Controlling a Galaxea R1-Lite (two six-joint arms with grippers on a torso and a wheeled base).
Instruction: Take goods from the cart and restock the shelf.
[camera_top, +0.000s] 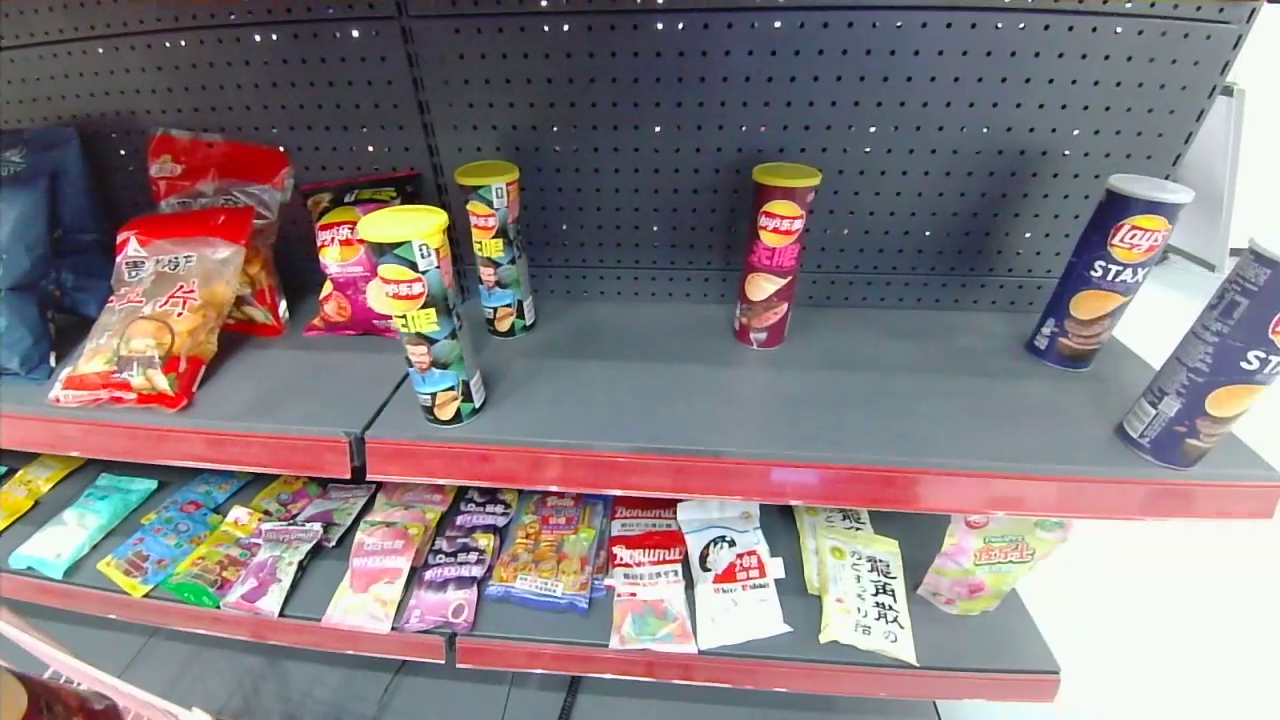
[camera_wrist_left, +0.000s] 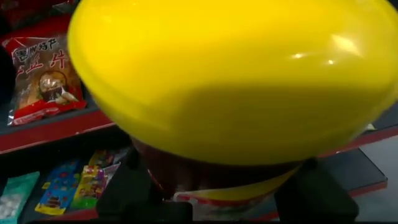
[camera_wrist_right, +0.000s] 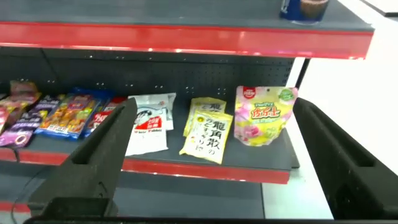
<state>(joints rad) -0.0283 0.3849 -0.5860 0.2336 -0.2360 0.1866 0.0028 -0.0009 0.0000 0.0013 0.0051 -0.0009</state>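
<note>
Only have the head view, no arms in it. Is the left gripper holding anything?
Observer: Yes, the left gripper is shut on a yellow-lidded can, with a dark finger on each side of its body.
Operator: And the right?
Observer: The right gripper is open, with nothing between its fingers.
Operator: What is it facing?
Observer: It faces the lower shelf, with a yellow sachet and a pink-and-green candy bag in the gap ahead.
</note>
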